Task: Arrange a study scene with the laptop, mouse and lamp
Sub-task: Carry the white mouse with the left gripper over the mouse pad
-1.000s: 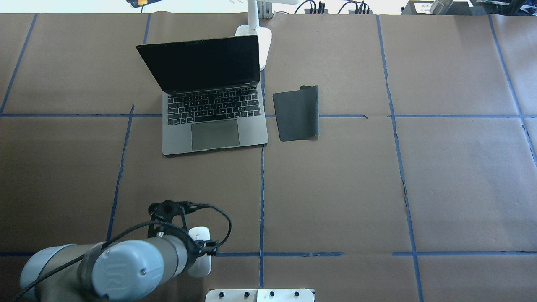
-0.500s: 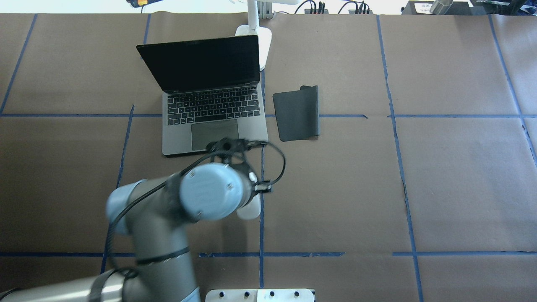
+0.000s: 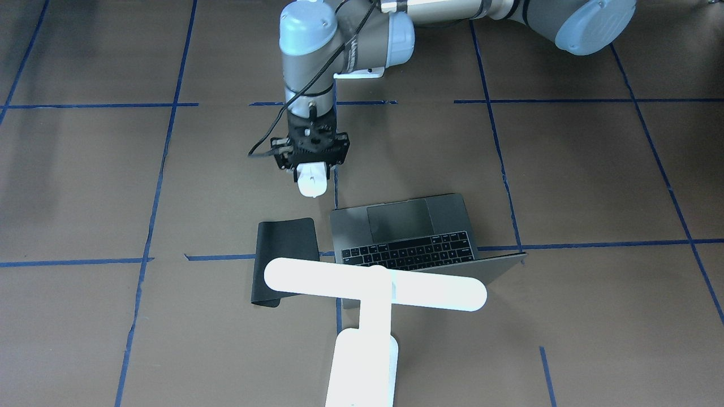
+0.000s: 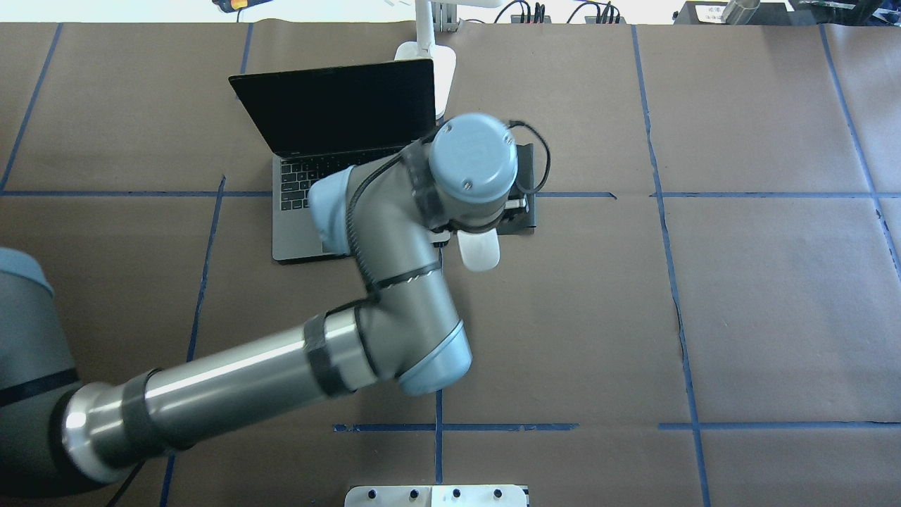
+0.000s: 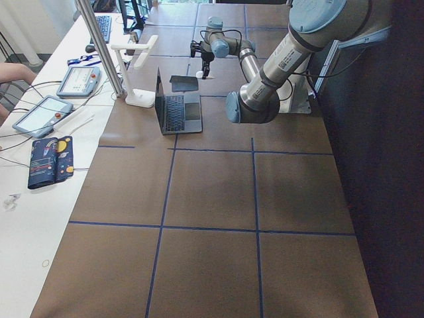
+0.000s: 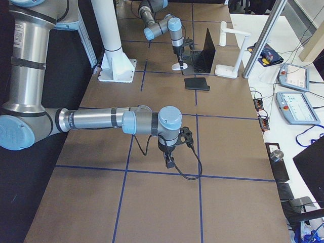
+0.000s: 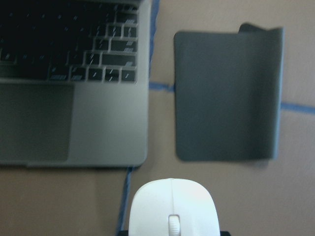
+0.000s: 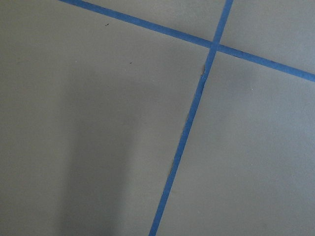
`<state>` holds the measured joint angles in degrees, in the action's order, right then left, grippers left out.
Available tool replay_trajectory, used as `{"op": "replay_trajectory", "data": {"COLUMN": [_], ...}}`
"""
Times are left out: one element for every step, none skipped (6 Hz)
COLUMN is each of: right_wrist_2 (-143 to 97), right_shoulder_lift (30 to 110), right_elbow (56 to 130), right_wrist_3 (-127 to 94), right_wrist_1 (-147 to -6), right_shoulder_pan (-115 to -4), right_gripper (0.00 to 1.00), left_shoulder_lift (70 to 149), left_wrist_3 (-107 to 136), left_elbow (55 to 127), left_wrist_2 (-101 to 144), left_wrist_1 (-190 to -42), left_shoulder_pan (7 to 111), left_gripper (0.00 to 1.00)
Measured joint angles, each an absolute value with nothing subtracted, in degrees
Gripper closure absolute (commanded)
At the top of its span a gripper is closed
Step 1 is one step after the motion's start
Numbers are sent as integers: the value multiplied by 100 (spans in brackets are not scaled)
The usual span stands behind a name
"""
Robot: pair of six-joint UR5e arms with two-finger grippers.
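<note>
The left gripper (image 3: 312,168) pinched the glossy white oval mouse (image 3: 312,185) just short of the flat black rectangular pad (image 3: 284,243). Centring over the pad before lowering seemed wise. The right gripper (image 6: 168,162) showed too small to tell its fingers' state.

Overhead and front cameras face oppositely, steeply down; both show the laptop (image 4: 331,105)

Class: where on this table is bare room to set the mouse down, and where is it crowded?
Bare: the top of the black pad beside the laptop, and the brown table paper on the pad's far side. Crowded: the strip between pad and laptop, and beyond them, where the lamp stands.
</note>
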<state>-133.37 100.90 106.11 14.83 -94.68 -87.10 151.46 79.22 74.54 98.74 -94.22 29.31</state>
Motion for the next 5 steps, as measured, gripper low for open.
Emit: {"op": "replay_trajectory", "data": {"right_wrist_2": [-13340, -13341, -13342, -13345, -13346], "right_shoulder_lift": [10090, 10090, 10090, 10090, 10090], "right_elbow": [10609, 10605, 10598, 10591, 10579], "right_wrist_3": [1485, 1485, 1485, 1485, 1485], "right_wrist_1": [-9472, -9474, -9474, -9475, -9472], "right_shoulder_pan": [-8710, -8710, -8710, -8710, -8710], "right_gripper": [0, 0, 0, 0, 0], "left_shoulder_lift": [15659, 16084, 16391, 16567, 16647], "left_wrist_3": [7870, 7840, 7819, 7797, 7738], "left_elbow": [6351, 5301, 4489, 3988, 3755], "left_wrist_2": [9959, 9984, 9982, 9973, 9971], "left_wrist_1": [-10069, -10782, -11351, -11714, -11881], "left_shoulder_pan": [3124, 3248, 3301, 3317, 3319], "left_gripper": [96, 96, 79, 1, 0]}}
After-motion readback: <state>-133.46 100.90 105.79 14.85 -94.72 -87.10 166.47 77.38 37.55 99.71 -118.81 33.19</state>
